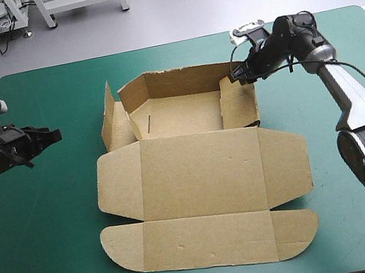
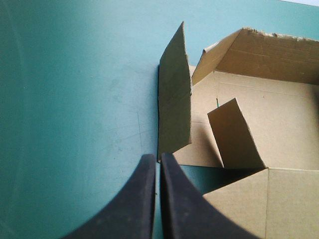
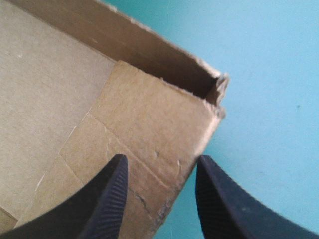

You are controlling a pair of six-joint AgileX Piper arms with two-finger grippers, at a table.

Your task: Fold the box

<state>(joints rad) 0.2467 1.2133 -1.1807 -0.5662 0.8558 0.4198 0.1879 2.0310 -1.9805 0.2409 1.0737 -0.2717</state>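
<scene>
Right gripper [image 1: 237, 74] of mine is released, its black fingers spread apart and straddling the far right corner of the box [image 1: 195, 169]: one finger sits inside over the folded board, the other outside over the teal-green cover, and I grasp nothing. My left gripper [image 2: 157, 160] is clenched to a thin slit with nothing in it, hanging over bare cover just beside the box's left side and well apart from the other gripper.

Under both, the counter [image 1: 56, 222] carries the brown box near its middle. The largest part is the lid [image 1: 200, 176], lying flat toward the near edge, with angled side flaps spread out and a long round-ended front flap [image 1: 208, 241] beyond it. Behind the lid lies the tray. Its back wall [image 1: 173, 81] is raised along the far side, and its right wall [image 1: 237, 107] stands up, folded inward. The left flap [image 2: 174, 99] stands on edge, leaning outward. Beside it, inside the tray, a small tab [image 2: 234, 134] tilts up from the floor.
</scene>
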